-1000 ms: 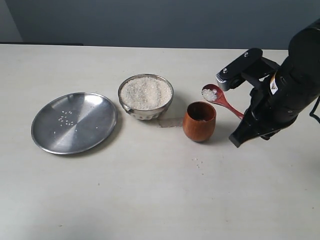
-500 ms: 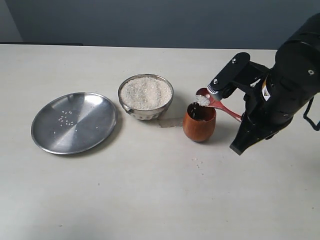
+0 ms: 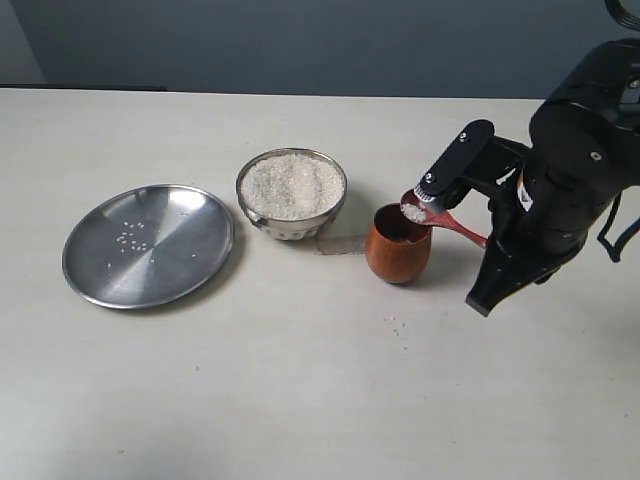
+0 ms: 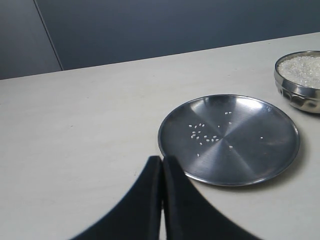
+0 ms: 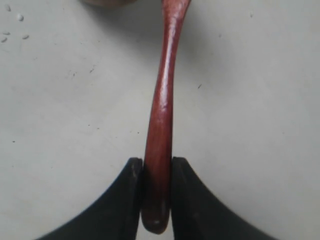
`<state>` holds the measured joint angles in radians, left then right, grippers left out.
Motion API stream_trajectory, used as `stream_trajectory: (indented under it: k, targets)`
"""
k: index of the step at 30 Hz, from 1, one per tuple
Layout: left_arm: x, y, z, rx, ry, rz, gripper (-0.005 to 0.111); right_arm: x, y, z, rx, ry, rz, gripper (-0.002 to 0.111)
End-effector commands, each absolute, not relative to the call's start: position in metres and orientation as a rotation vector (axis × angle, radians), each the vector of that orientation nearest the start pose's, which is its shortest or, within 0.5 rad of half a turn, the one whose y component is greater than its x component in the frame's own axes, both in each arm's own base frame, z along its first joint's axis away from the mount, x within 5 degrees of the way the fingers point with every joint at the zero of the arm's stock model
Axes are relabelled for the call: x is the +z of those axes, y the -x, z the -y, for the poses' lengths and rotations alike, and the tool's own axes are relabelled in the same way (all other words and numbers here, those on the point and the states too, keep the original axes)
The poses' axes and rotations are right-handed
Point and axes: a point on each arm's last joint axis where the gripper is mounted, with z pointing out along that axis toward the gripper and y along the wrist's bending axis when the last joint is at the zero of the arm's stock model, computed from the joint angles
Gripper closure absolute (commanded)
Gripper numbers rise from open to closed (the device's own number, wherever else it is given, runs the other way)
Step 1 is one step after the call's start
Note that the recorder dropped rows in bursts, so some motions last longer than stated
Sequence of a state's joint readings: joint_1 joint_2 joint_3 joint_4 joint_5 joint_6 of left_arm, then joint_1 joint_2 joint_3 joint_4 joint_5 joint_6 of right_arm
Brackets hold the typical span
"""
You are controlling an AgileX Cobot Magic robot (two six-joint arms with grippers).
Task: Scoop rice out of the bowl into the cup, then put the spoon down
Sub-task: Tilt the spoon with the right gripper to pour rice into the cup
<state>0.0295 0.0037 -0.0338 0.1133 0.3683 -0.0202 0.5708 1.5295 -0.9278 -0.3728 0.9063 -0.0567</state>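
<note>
The steel bowl (image 3: 291, 192) heaped with white rice (image 3: 292, 184) stands mid-table; its edge also shows in the left wrist view as the bowl (image 4: 299, 80). Right of it sits the reddish-brown wooden cup (image 3: 398, 243). The wooden spoon (image 3: 440, 216) is tilted with its head, carrying rice, over the cup's rim. My right gripper (image 5: 157, 165) is shut on the spoon (image 5: 162, 115) near the handle's end. My left gripper (image 4: 161, 161) is shut with nothing in it, near the plate; it does not show in the exterior view.
A wide flat steel plate (image 3: 148, 244) with several stray grains lies left of the bowl, seen too as the plate (image 4: 229, 140). A few loose grains (image 3: 395, 323) lie on the table in front of the cup. The right arm (image 3: 560, 190) looms right of the cup.
The right arm has turned the spoon and lowered it slightly, from beside the cup to its head tipped over the cup's rim. Bowl, cup and plate have not moved.
</note>
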Motion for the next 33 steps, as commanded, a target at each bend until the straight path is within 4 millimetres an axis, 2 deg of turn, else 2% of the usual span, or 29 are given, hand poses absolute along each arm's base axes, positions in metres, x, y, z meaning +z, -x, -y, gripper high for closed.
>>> stream_trajectory:
  k: [1,33]
  targets:
    - [0.1908,-0.0520,-0.0055,0.124,-0.023,-1.818,0.106,0.2155,-0.2432,-0.1237,-0.413,1.190,-2.640,0.109]
    - [0.1908,-0.0520,-0.0055,0.124,-0.023,-1.818,0.106,0.2169,-0.2446,-0.1192,-0.510,1.337,-2.579,0.109]
